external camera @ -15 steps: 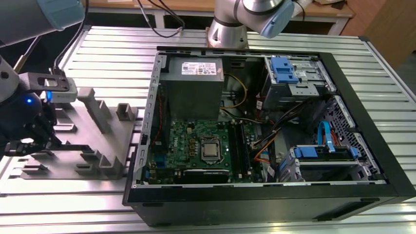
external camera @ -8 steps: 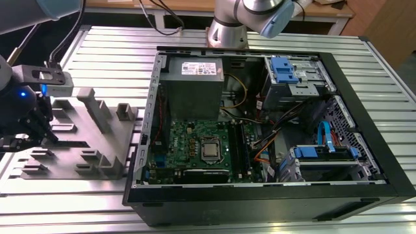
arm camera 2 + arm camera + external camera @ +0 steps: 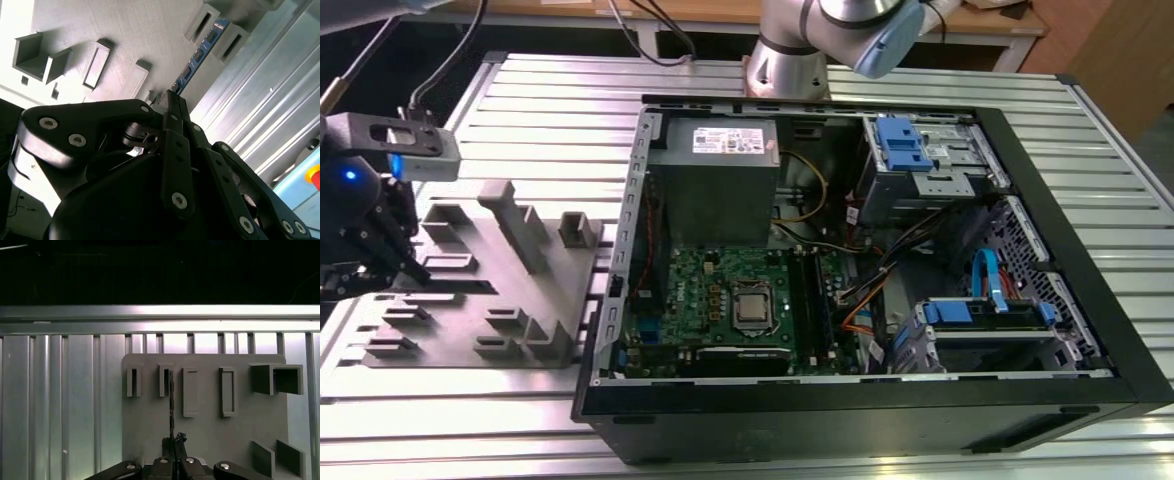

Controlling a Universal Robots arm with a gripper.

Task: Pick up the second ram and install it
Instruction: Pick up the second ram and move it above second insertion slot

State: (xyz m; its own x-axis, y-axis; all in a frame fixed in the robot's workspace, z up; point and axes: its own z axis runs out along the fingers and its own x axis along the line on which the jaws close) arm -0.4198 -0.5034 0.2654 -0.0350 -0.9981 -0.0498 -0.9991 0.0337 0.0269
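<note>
Second ram [image 3: 199, 55], thin blue board, in pincer [image 3: 169, 98]

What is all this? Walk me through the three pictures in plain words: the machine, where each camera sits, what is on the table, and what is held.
The machine is a robot arm with a gripper as its hand. The exterior view comes from a camera standing off the arm. It shows a slatted metal table carrying an open computer case. On the exterior view's left is a grey plastic holder, with the gripper over it. Both wrist views come from cameras riding on the arm, looking past the gripper's dark fingers. Those fingers look closed on one end of the second ram, a thin blue-green memory stick running between the holder's grey uprights. In the first wrist view the stick appears edge-on, as a thin dark line.
</note>
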